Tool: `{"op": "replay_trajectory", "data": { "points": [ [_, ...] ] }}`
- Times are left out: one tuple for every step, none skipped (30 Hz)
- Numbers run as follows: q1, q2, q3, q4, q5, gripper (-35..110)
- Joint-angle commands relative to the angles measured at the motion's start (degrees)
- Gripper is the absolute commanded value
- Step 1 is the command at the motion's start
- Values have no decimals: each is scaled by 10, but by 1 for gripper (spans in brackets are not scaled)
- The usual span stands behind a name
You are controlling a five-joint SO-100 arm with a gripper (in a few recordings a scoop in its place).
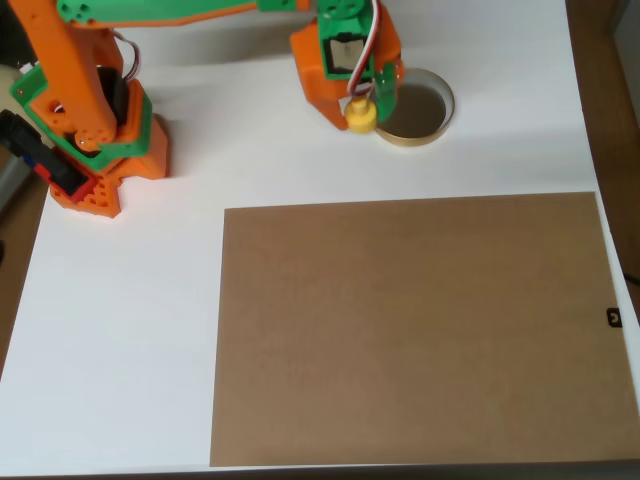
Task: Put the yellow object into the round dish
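Gripper (366, 108) at far centre of the overhead view, orange and green, fingers clamped on the yellow object (361, 113). The object sits between the fingers, just left of the dish (441, 118), at or touching its left rim; cannot tell if it hangs over the rim or rests on the table beside it. One green finger (384, 92) overlaps the dish's left edge in this view. A red and white cable (361, 62) loops down the gripper body.

Dish is round, tan rim, dark brown bottom, far side of the table, right of centre. Inside looks bare apart from the finger overlapping its left part.

Arm (150, 12) runs along the far edge from the gripper to the left, orange with green parts. Arm base (95, 130) stands at far left on the table, orange and green with a red and black piece at its left side.

Table (120, 320) is white, flat, evenly lit, soft shadows beside the base and the gripper. A large brown board (415, 330) lies flat on the near right part of the table, well apart from the dish and the gripper. A small dark mark (614, 317) sits at its right edge.

Past the table's right edge, a strip of brown floor (608, 90). At left edge, a bit of dark and brownish room, too little to tell.
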State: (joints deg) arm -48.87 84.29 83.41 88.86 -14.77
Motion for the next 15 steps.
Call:
{"op": "replay_trajectory", "data": {
  "points": [
    [-27,2,-57,18,-7,0],
    [-33,-4,-66,20,-9,0],
    [-40,-11,-74,22,-10,0],
    [-46,-21,-85,25,-11,0],
    [-52,-31,-96,29,-11,0],
    [-59,-38,-104,30,-12,0],
    [-65,-45,-112,32,-12,0],
    [-71,-53,-121,33,-12,0],
    [-78,-60,-129,35,-12,0],
    [-85,-66,-136,35,-12,0],
    [-90,-73,-145,36,-12,0],
    [-94,-82,-154,38,-12,0],
    [-98,-89,-160,38,-12,0],
    [-101,-96,-167,38,-12,0],
    [-104,-105,-176,39,-11,0]
  ]
}}
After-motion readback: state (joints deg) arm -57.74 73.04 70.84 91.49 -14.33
